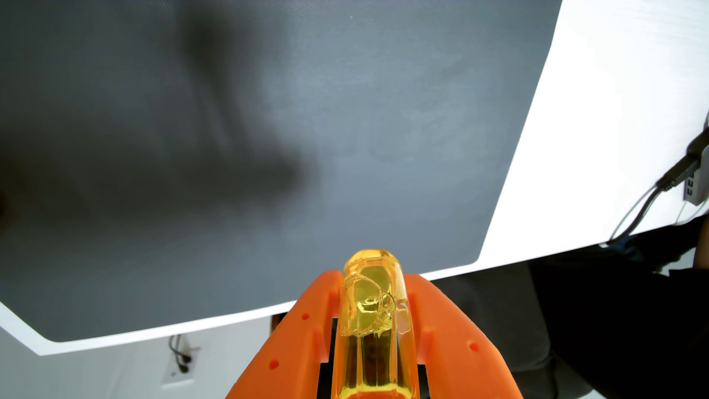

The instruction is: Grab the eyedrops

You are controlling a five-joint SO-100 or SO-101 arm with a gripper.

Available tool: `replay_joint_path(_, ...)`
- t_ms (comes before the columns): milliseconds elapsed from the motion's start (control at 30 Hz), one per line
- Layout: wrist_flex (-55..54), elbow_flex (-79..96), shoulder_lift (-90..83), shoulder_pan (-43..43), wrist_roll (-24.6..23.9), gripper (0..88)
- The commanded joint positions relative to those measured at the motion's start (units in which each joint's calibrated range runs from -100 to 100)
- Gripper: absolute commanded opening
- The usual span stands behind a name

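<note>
Orange gripper (pixel 374 278) fingers (pixel 307 326) rise from the bottom edge of the wrist view, closed tightly on a clear yellow eyedrops bottle (pixel 370 307). One finger presses each side of the bottle, touching it. The bottle sits upright between them, its rounded end poking just past the fingertips, and yellow liquid shows through its wall.

Behind the held bottle lies a dark grey mat (pixel 268 134), seen from above, with a soft dark shadow across its left half. The mat rests on a white table (pixel 614 96) whose bare surface shows along the mat's lower edge and to the right.

At the right edge of the table, grey cables (pixel 637 207) run to a small white device (pixel 696 184). Below the table's edge, at lower left, a wall outlet (pixel 178 368) holds a plugged-in cord.
</note>
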Motion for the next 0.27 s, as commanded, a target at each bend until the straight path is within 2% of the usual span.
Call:
replay_joint_path(0, 0.0, -0.1, -3.0, -0.3, -0.2, 0.6)
replay_joint_path(233, 0.0, 0.0, -3.0, -0.2, -0.2, 0.6)
